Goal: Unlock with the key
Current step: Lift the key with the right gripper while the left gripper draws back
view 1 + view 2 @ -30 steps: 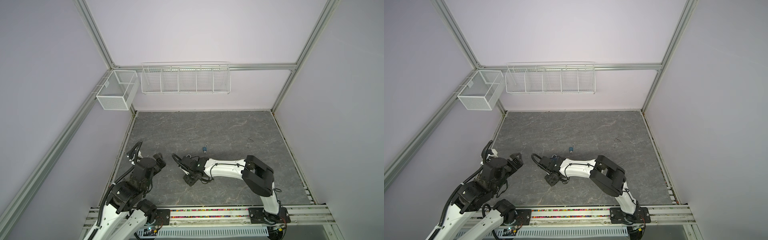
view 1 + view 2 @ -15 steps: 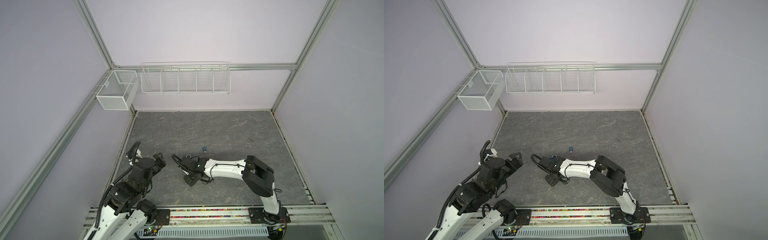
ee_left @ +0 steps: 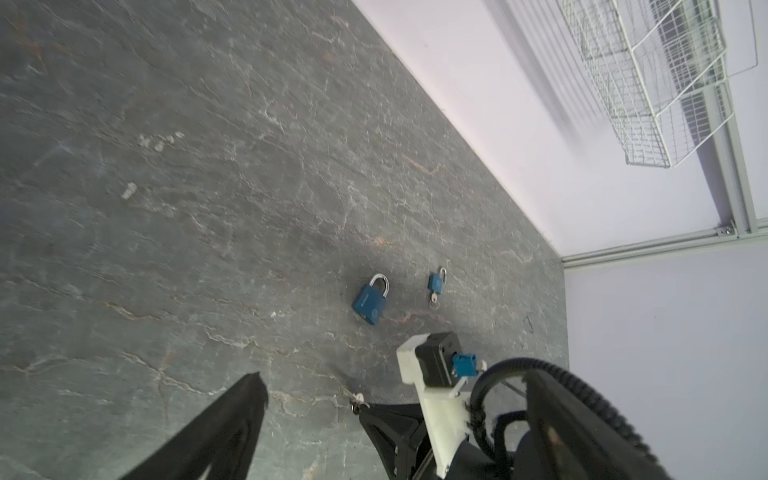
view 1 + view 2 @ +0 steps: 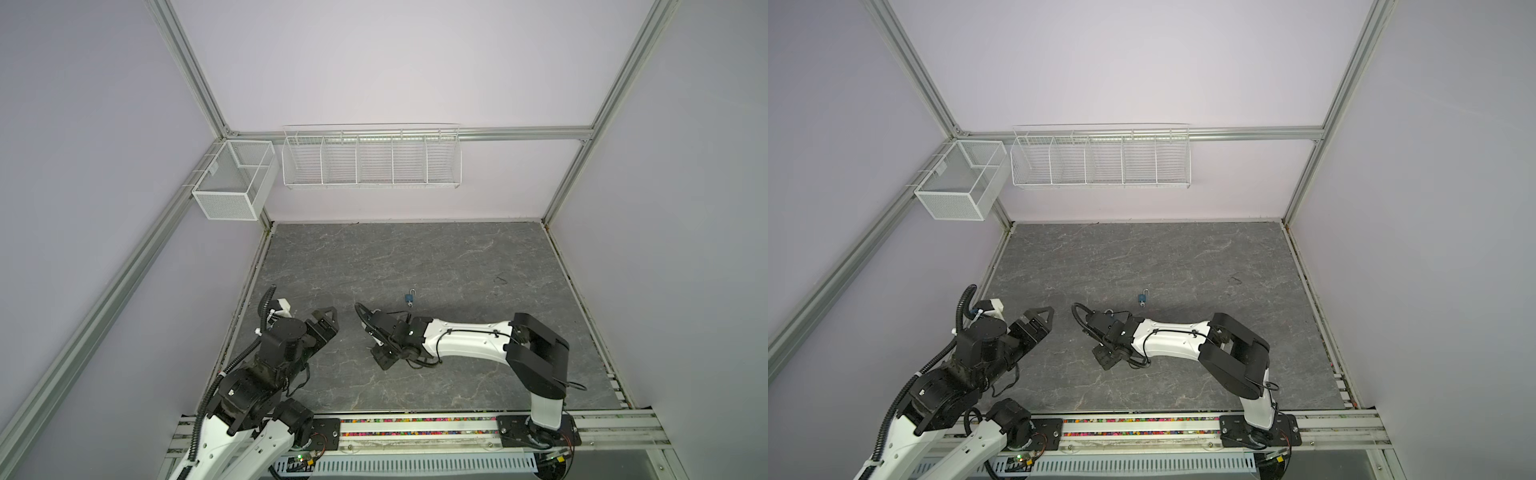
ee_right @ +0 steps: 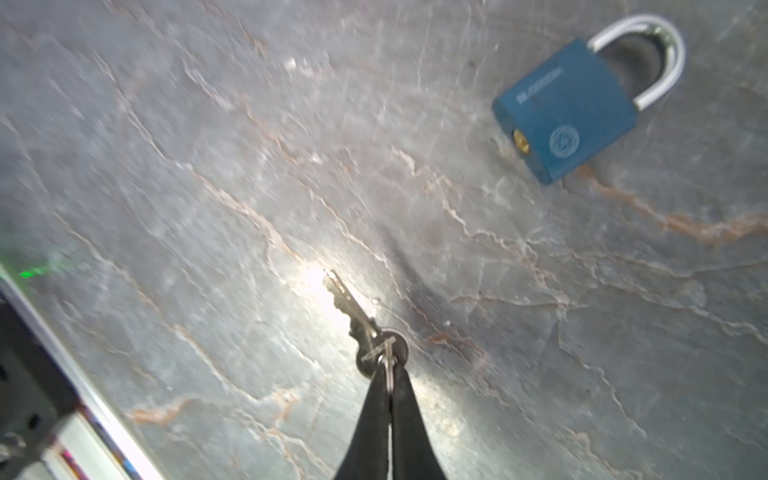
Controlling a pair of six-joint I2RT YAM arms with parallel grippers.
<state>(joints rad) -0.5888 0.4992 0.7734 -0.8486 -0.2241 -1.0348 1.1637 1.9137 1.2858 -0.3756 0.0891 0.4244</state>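
Grey stone-look tabletop (image 4: 415, 257) fills the cell floor. A white wire rack (image 4: 371, 160) hangs on the back wall and a white mesh basket (image 4: 232, 183) on the left frame, both off the table. My right arm (image 4: 469, 343) lies low across the front of the table, reaching toward the left side. My left arm (image 4: 266, 361) sits folded at the front-left corner. My left gripper (image 4: 331, 319) hangs above the table, jaws spread wide and gripping nothing, well apart from both locks. My right gripper (image 5: 389, 374) is clamped tight, tips pinching the key (image 5: 357, 320) at its bow end, where the split ring passes through. The blade sticks out ahead of the tips over the table; can't tell whether it touches the surface. Large blue padlock (image 5: 569, 112) lies flat on the table near the right gripper and apart from the key. Its shackle is seated in the body, and the brass keyway on its end face is turned toward the wrist camera. In both top views my right wrist mostly hides it. Small blue padlock (image 4: 410, 297) lies flat just beyond the large one, shackle pointing to the back wall, with a small key (image 3: 434, 300) plugged into its bottom end.
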